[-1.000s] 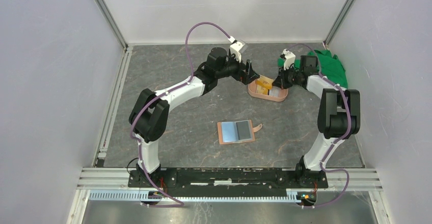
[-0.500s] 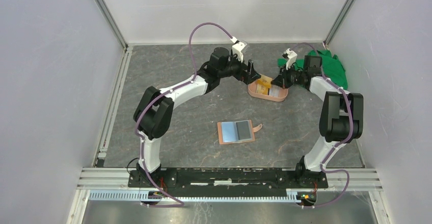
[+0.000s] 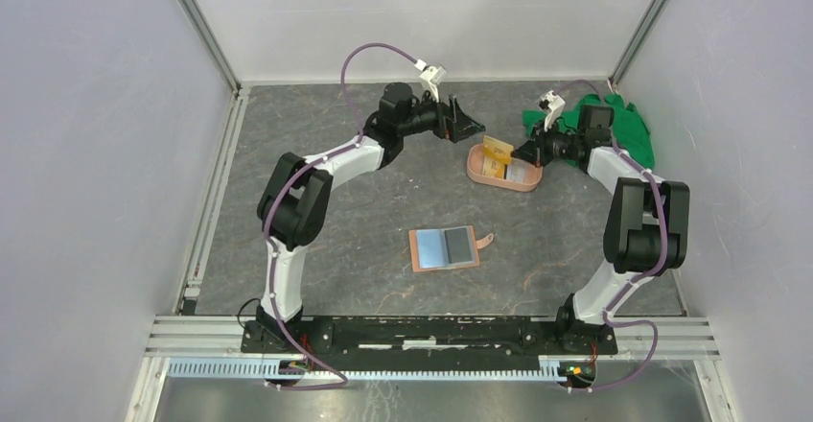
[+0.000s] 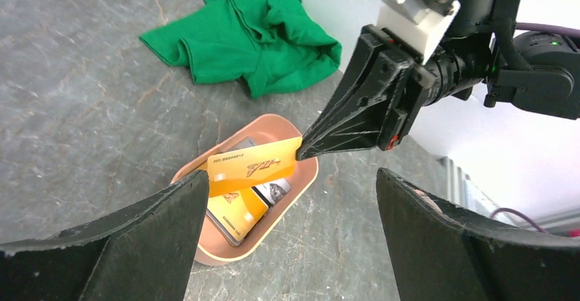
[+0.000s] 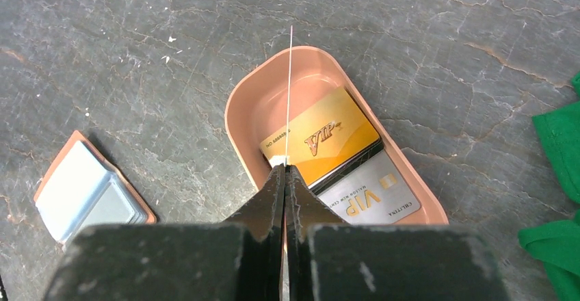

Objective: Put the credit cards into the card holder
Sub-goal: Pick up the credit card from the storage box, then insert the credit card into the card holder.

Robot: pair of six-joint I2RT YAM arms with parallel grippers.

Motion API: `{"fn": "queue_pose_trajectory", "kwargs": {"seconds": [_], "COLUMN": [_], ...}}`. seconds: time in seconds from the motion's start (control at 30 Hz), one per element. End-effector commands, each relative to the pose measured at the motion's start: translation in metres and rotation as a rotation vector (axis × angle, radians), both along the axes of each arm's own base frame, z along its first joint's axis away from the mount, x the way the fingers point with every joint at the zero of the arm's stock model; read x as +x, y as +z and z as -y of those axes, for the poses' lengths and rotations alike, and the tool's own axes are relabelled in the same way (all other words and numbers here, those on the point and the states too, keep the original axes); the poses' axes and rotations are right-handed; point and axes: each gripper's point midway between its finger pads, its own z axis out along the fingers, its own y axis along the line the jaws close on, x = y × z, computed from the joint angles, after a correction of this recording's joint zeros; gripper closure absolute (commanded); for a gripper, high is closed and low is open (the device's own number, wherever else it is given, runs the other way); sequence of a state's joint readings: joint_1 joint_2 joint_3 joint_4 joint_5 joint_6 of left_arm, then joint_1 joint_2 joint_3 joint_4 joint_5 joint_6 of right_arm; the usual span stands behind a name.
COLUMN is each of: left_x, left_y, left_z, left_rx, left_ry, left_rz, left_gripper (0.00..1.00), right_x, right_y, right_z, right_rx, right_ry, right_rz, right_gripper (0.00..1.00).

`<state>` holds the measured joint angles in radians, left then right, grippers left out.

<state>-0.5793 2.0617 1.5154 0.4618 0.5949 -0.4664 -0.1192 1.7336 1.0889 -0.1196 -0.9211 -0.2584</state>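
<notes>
Right gripper [image 5: 285, 169] pressed together, pinching an orange card [image 4: 253, 167] by its edge over the pink tray [image 5: 253, 102], upper right. Left gripper [image 3: 468, 127] spread wide, empty, beside tray. Wallet [image 3: 444, 247] open, centre frame.

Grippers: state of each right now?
Left gripper: open, holding nothing.
Right gripper: closed on an orange-yellow card, held by its edge over the pink tray.
</notes>
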Motion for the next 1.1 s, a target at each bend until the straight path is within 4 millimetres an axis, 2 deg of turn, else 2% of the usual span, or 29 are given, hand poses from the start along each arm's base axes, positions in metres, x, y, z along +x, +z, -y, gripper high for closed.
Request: {"fn": "queue_pose_trajectory", "kwargs": {"seconds": [0.0, 0.27, 0.47, 0.63, 0.77, 1.07], "left_x": [0.001, 0.016, 0.013, 0.016, 0.010, -0.002], "left_y": [-0.006, -0.014, -0.016, -0.026, -0.030, -0.029], "left_z": [0.004, -0.028, -0.022, -0.016, -0.006, 0.010], "left_rx": [-0.118, -0.251, -0.336, -0.318, -0.311, -0.311], "left_ry": [-0.133, -0.132, -0.200, -0.190, -0.226, -0.311], "left_rz": [-0.148, -0.226, -0.296, -0.323, -0.339, -0.362], "left_gripper": [0.03, 0.03, 0.04, 0.05, 0.07, 0.18], "right_x": [0.000, -0.005, -0.008, -0.013, -0.016, -0.020], "right_y": [0.027, 0.043, 0.053, 0.066, 0.072, 0.078], "right_z": [-0.002, -0.011, -0.016, -0.022, -0.027, -0.033], "right_rx": [0.038, 0.105, 0.149, 0.194, 0.214, 0.251], "right_ry": [0.021, 0.046, 0.060, 0.076, 0.089, 0.106], "right_rz": [0.074, 0.085, 0.091, 0.101, 0.103, 0.093], "right_gripper": [1.00, 1.00, 1.00, 1.00, 1.00, 1.00]}}
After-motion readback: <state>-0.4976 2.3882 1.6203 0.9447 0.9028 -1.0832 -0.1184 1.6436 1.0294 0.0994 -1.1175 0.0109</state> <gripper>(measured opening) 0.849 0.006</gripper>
